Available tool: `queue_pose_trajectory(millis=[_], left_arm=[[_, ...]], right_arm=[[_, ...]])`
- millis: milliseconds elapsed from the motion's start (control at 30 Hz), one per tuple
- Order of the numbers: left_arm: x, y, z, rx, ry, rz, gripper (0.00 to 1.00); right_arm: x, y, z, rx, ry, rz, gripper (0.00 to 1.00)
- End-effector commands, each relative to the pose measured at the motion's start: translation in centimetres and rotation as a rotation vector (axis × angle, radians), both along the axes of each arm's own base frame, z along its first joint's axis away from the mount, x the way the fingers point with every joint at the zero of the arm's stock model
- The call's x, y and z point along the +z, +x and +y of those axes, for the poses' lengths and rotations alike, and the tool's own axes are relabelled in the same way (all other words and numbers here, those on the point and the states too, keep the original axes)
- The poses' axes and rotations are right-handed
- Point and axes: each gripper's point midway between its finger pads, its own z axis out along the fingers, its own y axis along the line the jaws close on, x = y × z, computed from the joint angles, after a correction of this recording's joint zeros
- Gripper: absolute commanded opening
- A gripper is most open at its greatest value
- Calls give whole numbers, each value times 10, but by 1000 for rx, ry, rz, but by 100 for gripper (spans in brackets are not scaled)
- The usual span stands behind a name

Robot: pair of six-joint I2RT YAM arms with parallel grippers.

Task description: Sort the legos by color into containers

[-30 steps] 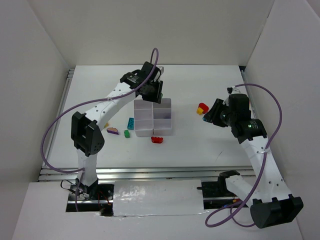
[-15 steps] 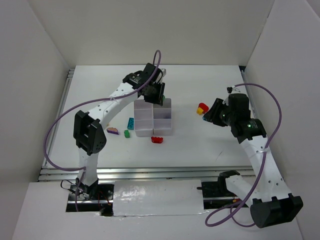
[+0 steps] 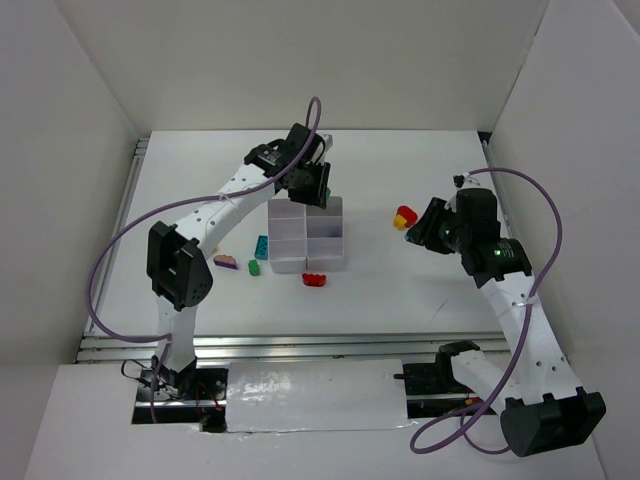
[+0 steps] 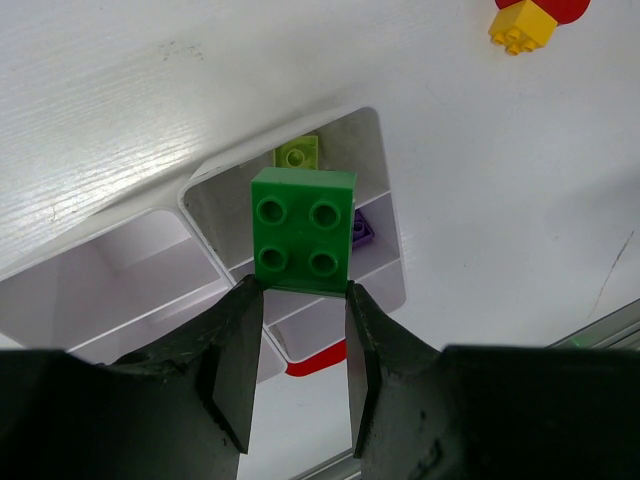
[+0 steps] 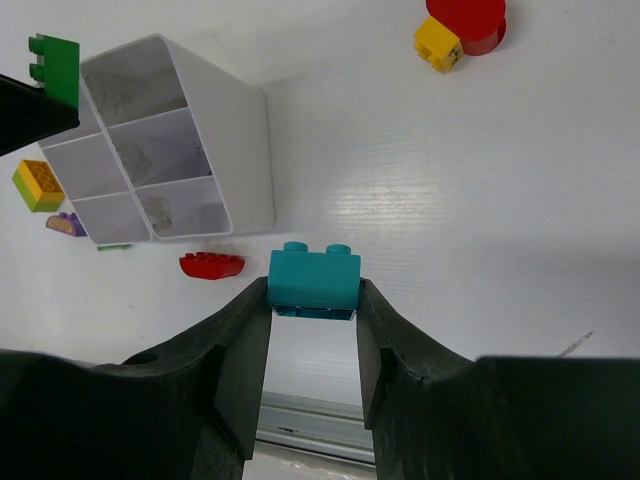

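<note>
One white table. One block of containers mid-table, six compartments.

Two grippers:
- Left gripper is clenched on one green lego, over the far right corner compartment.
- Right gripper is clenched on one teal lego, over bare table right of the block.

In compartments:
- One lime lego
- One purple lego

Loose legos:
- One red lego at the block's near side
- One yellow lego touching one round red lego
- Left of the block: teal-green lego, pink lego, small green lego, yellow-orange lego
</note>
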Motion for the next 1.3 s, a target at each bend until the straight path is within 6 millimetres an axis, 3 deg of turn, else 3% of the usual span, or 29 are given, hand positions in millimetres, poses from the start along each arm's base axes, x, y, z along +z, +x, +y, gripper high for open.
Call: queue_pose_trajectory(millis=[0,667,1067,1267], left_arm=[[6,4,-6,-12,-10,-25,0],[6,6,-5,-16,-4,-31,0],[-1,-5,-9,-47,-24,8,0],[7,-8,-12,-56,-48,-7,0]], right_arm=[[11,7,0,2,-3,-65,0],[8,9,2,6,0,-54,0],[7,10,4,14,3,-49,0],[8,10,3,10,1,-52,0]])
